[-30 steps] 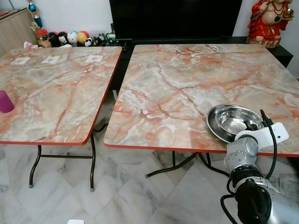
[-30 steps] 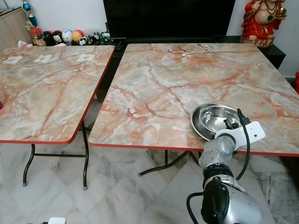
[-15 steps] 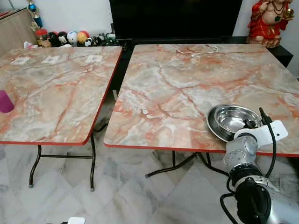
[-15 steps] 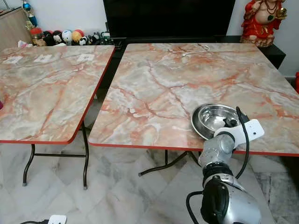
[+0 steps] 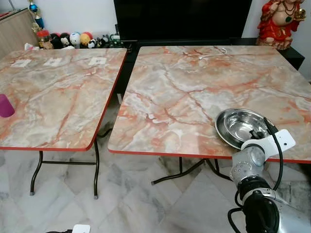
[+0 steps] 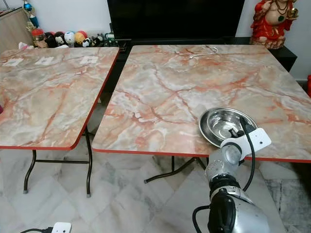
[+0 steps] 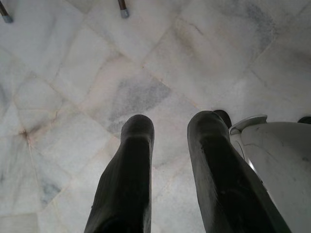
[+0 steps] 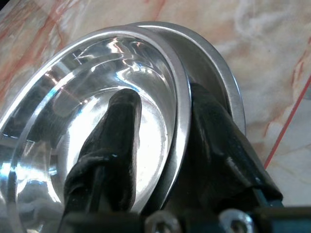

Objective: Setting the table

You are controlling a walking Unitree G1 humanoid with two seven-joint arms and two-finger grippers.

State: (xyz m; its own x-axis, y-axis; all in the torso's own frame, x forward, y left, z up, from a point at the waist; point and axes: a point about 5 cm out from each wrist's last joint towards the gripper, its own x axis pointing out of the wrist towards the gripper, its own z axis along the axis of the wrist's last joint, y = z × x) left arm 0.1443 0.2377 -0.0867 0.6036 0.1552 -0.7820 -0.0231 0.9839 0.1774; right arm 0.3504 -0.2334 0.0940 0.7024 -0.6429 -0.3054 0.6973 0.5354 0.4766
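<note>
Bowl: your steel bowl (image 5: 241, 126) sits near the right table's (image 5: 184, 92) front edge.
Right gripper (image 8: 160, 145): open, fingers either side of the inner bowl's rim only.
Left gripper (image 7: 170, 160): parted, above floor (image 7: 121, 73).

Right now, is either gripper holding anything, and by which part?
The right gripper holds nothing: it is open around the steel bowl's rim, one finger inside and one outside, on the right-hand table. The left gripper hangs open over the floor, holding nothing.
</note>
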